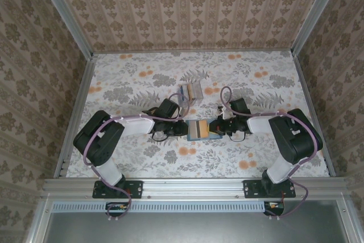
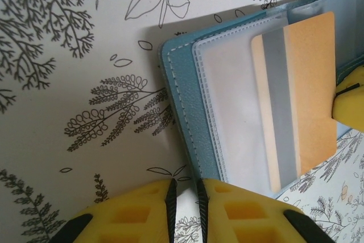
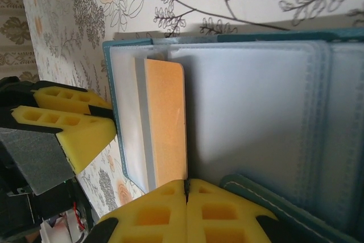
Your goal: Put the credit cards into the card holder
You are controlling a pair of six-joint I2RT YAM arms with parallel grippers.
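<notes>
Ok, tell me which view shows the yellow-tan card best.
Left wrist: the yellow-tan card shows nearly whole, with its grey stripe plain. Right wrist shows it narrower, its lower end hidden. Top external gives just a tiny tan patch.

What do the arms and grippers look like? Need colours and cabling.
The left arm and right arm have black joint housings and white links, with a purple cable looped along each. The left gripper and right gripper have yellow fingers with recessed pockets and thin black pads on the inner faces.
</notes>
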